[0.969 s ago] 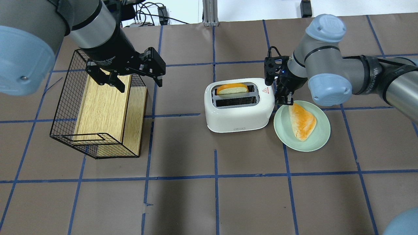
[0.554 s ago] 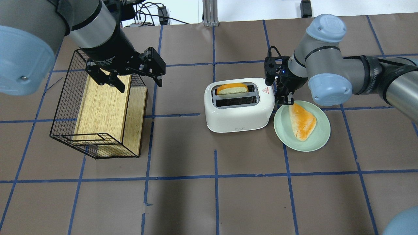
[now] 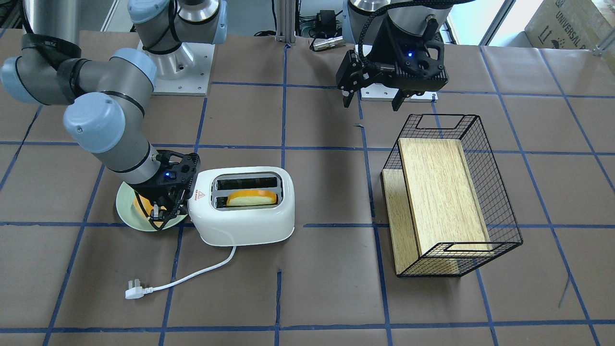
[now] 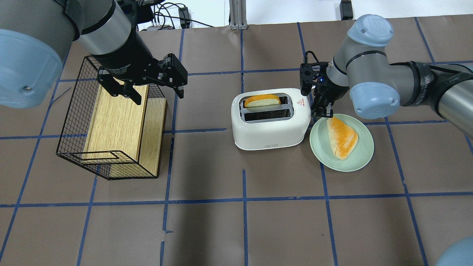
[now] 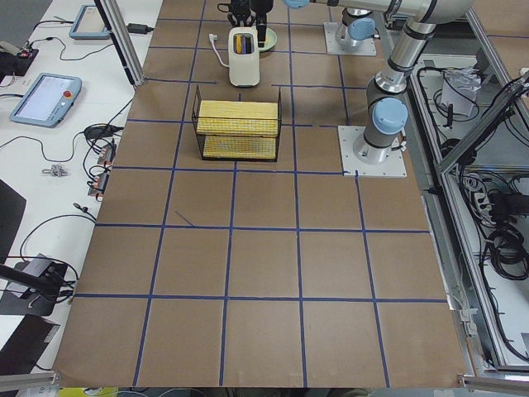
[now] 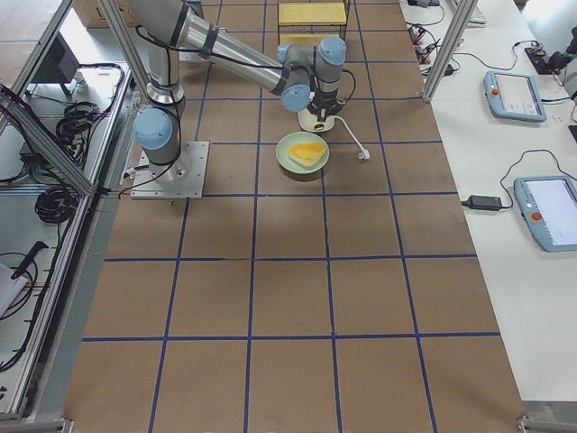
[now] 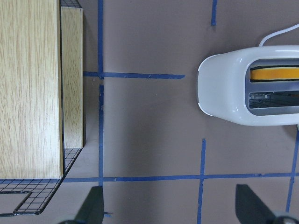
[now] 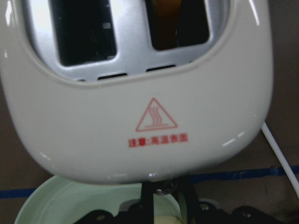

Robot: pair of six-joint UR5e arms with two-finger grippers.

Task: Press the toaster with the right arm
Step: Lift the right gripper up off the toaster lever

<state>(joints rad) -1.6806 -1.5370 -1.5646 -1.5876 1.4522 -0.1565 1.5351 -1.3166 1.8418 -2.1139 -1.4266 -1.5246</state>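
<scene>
Front-facing view: white rounded plastic two-slot toaster [image 3: 242, 226] holds one orange-crusted bread slice [image 3: 252, 198]. Overhead view: pale green round plate [image 4: 361, 159] beside the toaster carries one second slice [image 4: 342, 137]. The right gripper [image 4: 320, 114], fingers together and empty, is at the toaster's plate-side end. The left gripper [image 4: 159, 95], spread wide and empty, is well apart, near a black wire basket [image 4: 74, 122] containing two wooden boards [image 4: 114, 118]. Right wrist view: red warning triangle [image 8: 156, 115], red Chinese characters [image 8: 158, 139].

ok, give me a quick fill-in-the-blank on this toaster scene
1. The toaster holds bread in ___ of its two slots.
2. The other bread piece lies on a green ___.
3. The left gripper is ___.
4. The warning triangle on the toaster is ___.
Missing: one; plate; open; red.
</scene>
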